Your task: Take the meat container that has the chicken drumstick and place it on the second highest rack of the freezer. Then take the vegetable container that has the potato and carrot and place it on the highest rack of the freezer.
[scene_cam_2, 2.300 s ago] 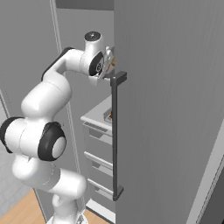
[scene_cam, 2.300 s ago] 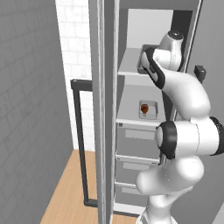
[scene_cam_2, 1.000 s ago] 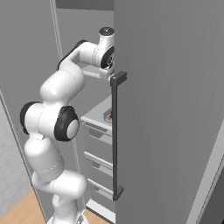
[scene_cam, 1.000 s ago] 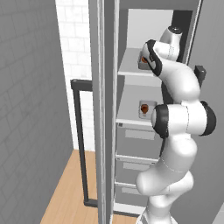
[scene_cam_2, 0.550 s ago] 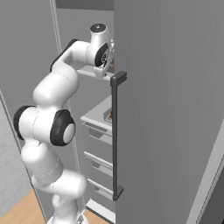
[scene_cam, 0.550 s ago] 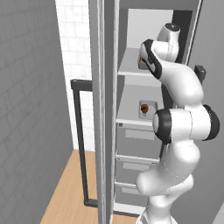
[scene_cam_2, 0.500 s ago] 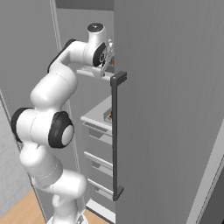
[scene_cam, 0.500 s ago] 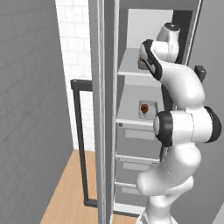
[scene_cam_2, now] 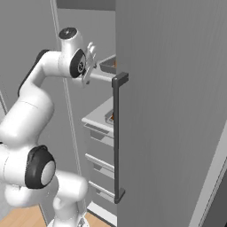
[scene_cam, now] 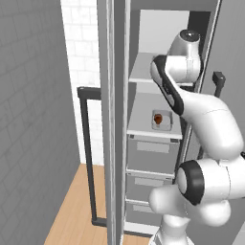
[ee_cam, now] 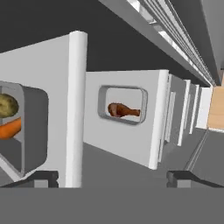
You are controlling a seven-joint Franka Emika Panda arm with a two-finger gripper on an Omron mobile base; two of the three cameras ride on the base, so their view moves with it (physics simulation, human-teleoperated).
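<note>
Potato (ee_cam: 7,106) and carrot (ee_cam: 9,128) are held in vegetable container (ee_cam: 30,131); drumstick (ee_cam: 124,110) in meat container (ee_cam: 123,105). Gripper (ee_cam: 111,178) is spread wide, empty.

A grey tiled wall (scene_cam: 33,95) is standing at the left of the left base view, meeting a white brick wall (scene_cam: 79,43) behind it. A light wooden floor (scene_cam: 76,206) is running below, and it is also showing in the hand view.
</note>
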